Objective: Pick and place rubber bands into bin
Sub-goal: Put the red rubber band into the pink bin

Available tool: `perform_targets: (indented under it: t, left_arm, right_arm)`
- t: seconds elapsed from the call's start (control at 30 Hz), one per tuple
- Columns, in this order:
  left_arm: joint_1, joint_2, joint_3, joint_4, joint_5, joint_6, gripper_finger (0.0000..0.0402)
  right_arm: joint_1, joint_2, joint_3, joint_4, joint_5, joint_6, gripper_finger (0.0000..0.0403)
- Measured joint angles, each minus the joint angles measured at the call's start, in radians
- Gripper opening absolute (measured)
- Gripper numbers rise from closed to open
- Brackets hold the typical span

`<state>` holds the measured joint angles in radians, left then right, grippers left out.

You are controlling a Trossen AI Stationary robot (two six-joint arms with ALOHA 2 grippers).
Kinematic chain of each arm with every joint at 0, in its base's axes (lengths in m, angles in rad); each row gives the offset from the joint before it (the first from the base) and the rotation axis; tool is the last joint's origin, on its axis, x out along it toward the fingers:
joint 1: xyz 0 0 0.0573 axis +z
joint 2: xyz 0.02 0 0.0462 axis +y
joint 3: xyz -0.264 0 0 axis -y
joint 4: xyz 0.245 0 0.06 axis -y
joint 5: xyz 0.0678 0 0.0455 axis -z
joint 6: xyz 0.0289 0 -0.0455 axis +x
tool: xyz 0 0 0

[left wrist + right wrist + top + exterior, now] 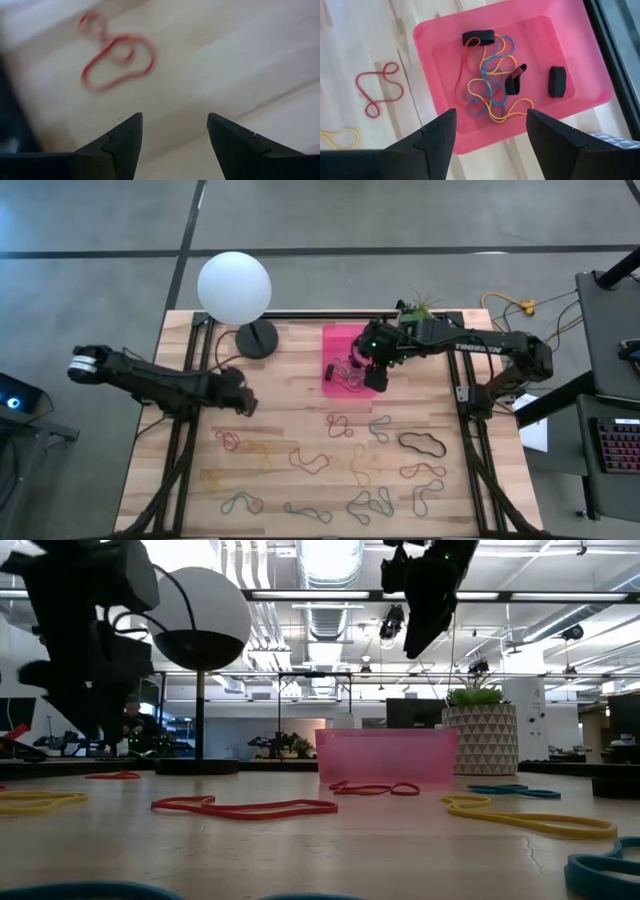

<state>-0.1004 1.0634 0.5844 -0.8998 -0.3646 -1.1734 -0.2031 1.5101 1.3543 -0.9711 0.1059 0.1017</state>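
Pink bin (pixel 447 42) under right gripper (pixel 490 127)

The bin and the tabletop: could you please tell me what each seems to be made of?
The bin looks like translucent pink plastic with a smooth, slightly glossy finish: the bands inside show clearly against its lighter floor. The tabletop looks like pale wood, matte, with plank seams and grain lines.

High view: straight down over whole bench (pixel 300 410). Low view: bench-top level, facing room. Left wrist: close above bare wood. Right wrist: close above pink bin (pixel 512 75), also seen in high and low views.
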Motion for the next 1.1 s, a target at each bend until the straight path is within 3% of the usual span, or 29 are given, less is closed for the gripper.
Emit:
perform_targets:
  t: [0.13, 0.3, 0.47, 0.8, 0.93, 1.1]
  left_arm:
    - [0.065, -0.027, -0.065, 0.094, -0.004, 0.251, 0.0208]
    - [0.208, -0.03, -0.112, 0.1, 0.008, 0.356, 0.0208]
    - [0.331, -0.017, -0.159, 0.298, 0.116, 0.499, 0.0208]
    - [0.449, 0.117, -0.177, 0.418, 0.187, 0.67, 0.0206]
    - [0.474, 0.192, -0.176, 0.457, 0.234, 0.706, 0.0185]
    - [0.49, 0.246, -0.168, 0.49, 0.296, 0.782, 0.0126]
  right_arm:
    - [0.0, 0.0, -0.015, 0.015, 0.0, 0.005, 0.0224]
    - [0.0, 0.0, -0.031, 0.015, 0.0, 0.057, 0.0224]
    - [0.0, 0.0, -0.035, 0.016, 0.0, 0.112, 0.0224]
    - [0.001, 0.0, -0.035, 0.01, -0.001, 0.22, 0.0224]
    - [0.003, 0.001, -0.035, 0.01, -0.001, 0.245, 0.0224]
    - [0.005, 0.001, -0.035, 0.01, -0.001, 0.266, 0.0224]
